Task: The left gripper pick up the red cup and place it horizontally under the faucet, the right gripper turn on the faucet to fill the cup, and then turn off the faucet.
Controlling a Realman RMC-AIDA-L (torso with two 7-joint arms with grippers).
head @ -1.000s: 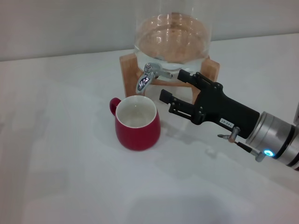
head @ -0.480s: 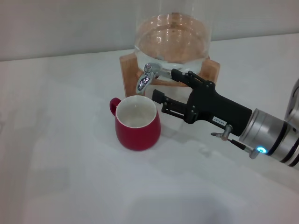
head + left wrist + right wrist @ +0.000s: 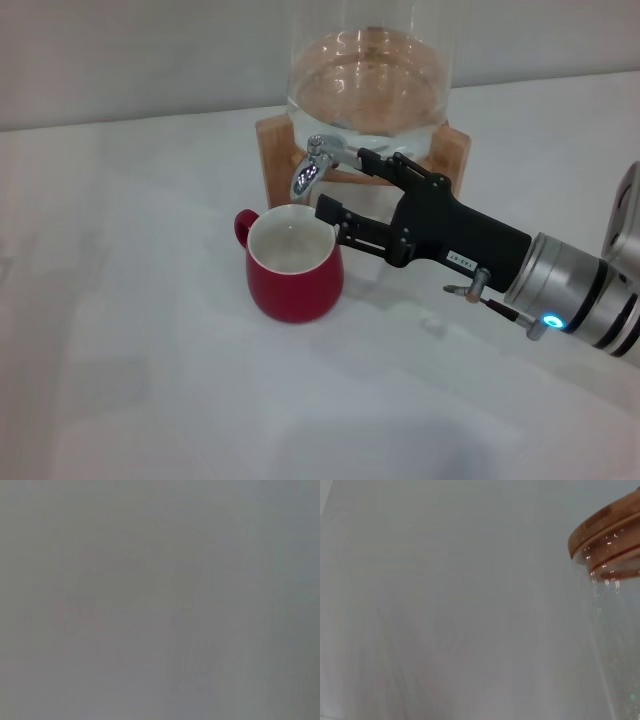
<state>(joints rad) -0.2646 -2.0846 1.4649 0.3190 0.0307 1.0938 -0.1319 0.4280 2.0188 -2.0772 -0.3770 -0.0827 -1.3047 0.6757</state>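
The red cup (image 3: 293, 264) stands upright on the white table, just in front of and below the faucet (image 3: 314, 166), its handle to the back left. The faucet sticks out of the glass water jar (image 3: 366, 75) on a wooden stand (image 3: 272, 150). My right gripper (image 3: 342, 184) is open, reaching in from the right; one finger is by the faucet's body, the other over the cup's right rim. The left gripper is out of view; the left wrist view shows only plain grey.
The white table (image 3: 130, 330) spreads to the left and front of the cup. The right wrist view shows the jar's wooden stand (image 3: 607, 522) and glass wall against a grey background.
My right gripper has moved left toward the faucet, from beside the stand to its fingers at the faucet and above the cup's rim. The cup has not moved.
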